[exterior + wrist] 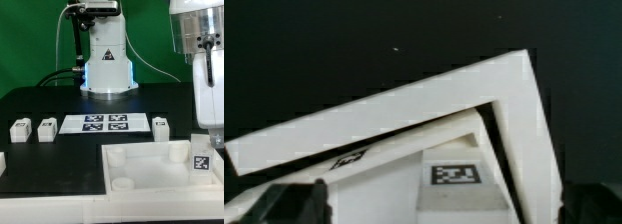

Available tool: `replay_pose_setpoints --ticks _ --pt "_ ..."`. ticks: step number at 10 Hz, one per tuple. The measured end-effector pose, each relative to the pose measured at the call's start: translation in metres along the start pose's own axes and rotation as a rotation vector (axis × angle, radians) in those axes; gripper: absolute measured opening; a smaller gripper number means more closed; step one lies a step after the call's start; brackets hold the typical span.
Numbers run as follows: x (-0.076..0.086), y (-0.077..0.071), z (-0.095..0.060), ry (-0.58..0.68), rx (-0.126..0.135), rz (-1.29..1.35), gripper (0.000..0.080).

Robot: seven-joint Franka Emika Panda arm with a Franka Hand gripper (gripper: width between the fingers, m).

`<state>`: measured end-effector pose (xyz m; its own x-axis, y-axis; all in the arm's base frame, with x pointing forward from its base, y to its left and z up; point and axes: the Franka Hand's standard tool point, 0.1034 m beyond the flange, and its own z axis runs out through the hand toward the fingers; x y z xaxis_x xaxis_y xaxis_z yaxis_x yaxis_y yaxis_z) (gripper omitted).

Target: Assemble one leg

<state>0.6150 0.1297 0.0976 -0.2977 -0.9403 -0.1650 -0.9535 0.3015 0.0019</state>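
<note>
Black bench, Panda base at the far edge, arm reaching over toward the near edge on the exterior view's right.

Legs: two sit side by side near the bench edge on the exterior view's left, leg (pixel 20 129) and its neighbour (pixel 46 128), lying flat, tags facing the camera. A third leg (pixel 161 125) lies just beside the end of the marker board (pixel 106 124), which lies flat mid-bench between these. All three untouched, well apart from the arm. Prob. parked in a row so tags stay readable and the pick is easy.

Tabletop piece (pixel 150 165), large white square tray w/ round sockets, lies at the near edge, open side up so the sockets can take legs. Corner socket visible near its front.

A tagged white block (pixel 201 160), likely the fourth leg, shows at the tray's corner on the exterior view's right, right under the arm's wrist (pixel 205 60). Looks as if standing in that corner, not held; can't confirm contact.

Gripper (pixel 438 205): wrist view shows dark fingertips (pixel 295 200) at the frame edge, w/ tray corner rim (pixel 420 105) and a tag (pixel 457 175) between them. Jaws: released.

Judgement: mid-insertion stage, leg at socket, not seen seated.
</note>
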Motion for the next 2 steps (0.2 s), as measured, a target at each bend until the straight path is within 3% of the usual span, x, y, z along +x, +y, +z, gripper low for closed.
replay_pose_setpoints --ticks 2 --pt "0.0001 0.0001 0.0002 0.0 0.0 0.0 0.0649"
